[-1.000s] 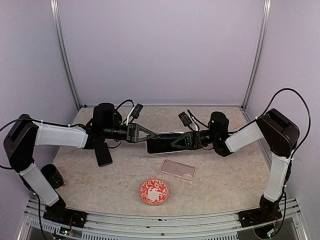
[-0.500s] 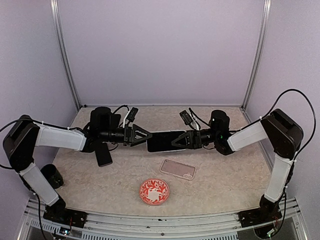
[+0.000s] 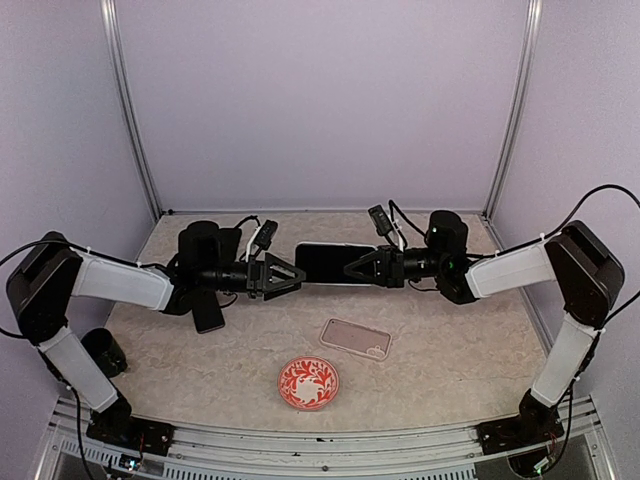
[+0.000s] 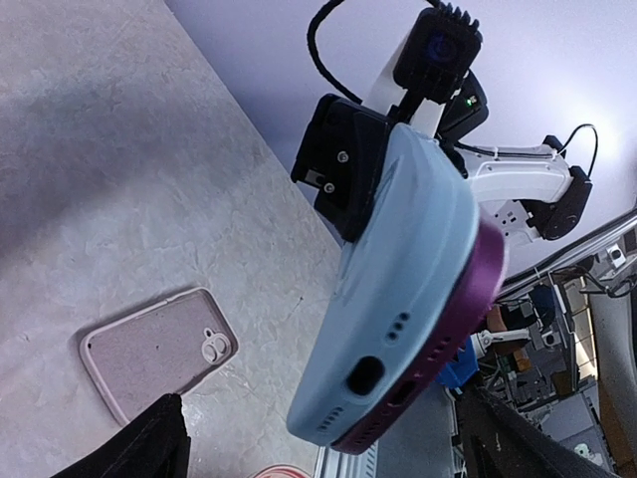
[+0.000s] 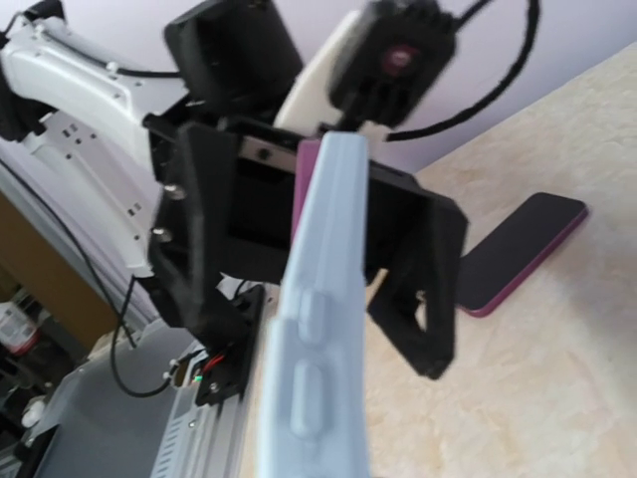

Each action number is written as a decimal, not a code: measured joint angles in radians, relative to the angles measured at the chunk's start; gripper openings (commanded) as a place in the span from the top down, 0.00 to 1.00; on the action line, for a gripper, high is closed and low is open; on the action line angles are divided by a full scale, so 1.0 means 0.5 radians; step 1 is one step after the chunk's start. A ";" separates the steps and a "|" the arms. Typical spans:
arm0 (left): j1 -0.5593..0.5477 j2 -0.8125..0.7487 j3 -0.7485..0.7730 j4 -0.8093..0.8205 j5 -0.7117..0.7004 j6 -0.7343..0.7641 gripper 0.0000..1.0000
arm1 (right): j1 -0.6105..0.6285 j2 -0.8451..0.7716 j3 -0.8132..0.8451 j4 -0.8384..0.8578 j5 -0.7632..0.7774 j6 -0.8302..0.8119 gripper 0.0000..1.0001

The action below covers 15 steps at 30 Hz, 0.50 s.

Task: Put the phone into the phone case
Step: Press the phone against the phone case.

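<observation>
Top: right hand (image 3: pixel 356 268) pinches phone (image 3: pixel 328 262) by one end, aloft above the surface (image 3: pixel 450 340). Left hand (image 3: pixel 296 274) is spread at its free end. Phone case (image 3: pixel 356 338) lies near, below.
Left wrist: single-end grip, so phone may pivot or slip.
Right wrist: phone case out of view, misalignment likely on descent.

Table top (image 3: pixel 450 350) was beige with a marbled stone pattern, matte. Back wall (image 3: pixel 320 100), left wall (image 3: pixel 50 130) and right wall (image 3: pixel 590 110) were plain lilac panels. A metal post (image 3: pixel 128 110) stood at each far corner. Metal rail (image 3: pixel 300 440) ran along the near edge. Light was even, shadows soft.
</observation>
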 measured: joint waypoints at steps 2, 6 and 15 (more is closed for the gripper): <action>-0.003 0.000 0.001 0.034 0.000 -0.014 0.08 | 0.000 -0.001 0.000 -0.024 0.021 -0.013 1.00; -0.005 0.001 0.008 0.082 -0.001 -0.042 0.15 | 0.000 -0.001 -0.001 -0.075 0.051 -0.031 1.00; -0.020 0.073 0.054 0.223 0.039 -0.120 0.32 | 0.002 -0.002 -0.001 -0.115 0.064 -0.028 1.00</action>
